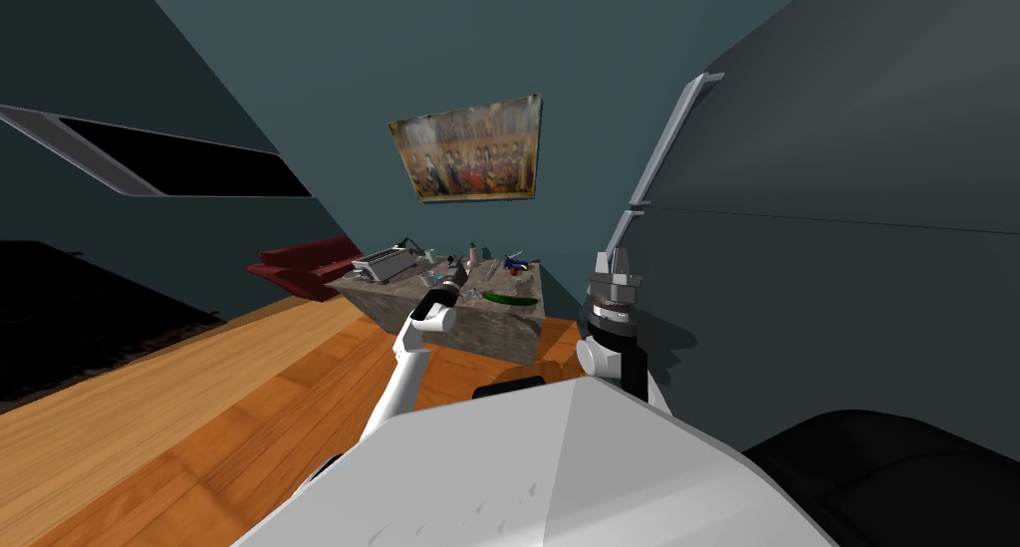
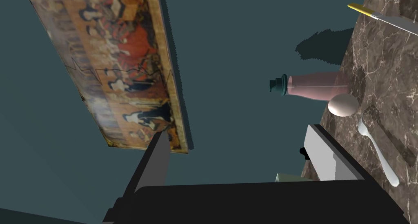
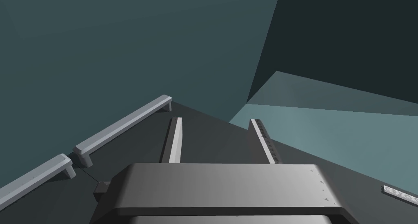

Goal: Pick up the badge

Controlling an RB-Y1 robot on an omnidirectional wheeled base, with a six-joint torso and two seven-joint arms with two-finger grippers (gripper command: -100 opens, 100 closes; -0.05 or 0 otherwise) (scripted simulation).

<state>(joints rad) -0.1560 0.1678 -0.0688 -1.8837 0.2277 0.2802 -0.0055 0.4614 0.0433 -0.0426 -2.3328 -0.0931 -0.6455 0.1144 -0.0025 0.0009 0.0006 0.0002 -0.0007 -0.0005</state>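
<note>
Left gripper (image 2: 236, 131) spread wide, empty, at marble table (image 2: 383, 62), left wrist view adds capped pink bottle (image 2: 316, 88), egg (image 2: 343, 105), fork (image 2: 377, 152), right gripper (image 3: 215, 120) parted, empty, near grey handles (image 3: 124, 125)

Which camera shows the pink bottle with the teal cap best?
Left wrist view: the pink, teal-capped bottle is large, beside a pale egg. Head view has it tiny on the marble table; right wrist view faces a dark cabinet.

Teal walls (image 1: 329, 63), wooden floor (image 1: 199, 411), framed painting (image 1: 468, 149) above a marble table (image 1: 498, 324).
</note>
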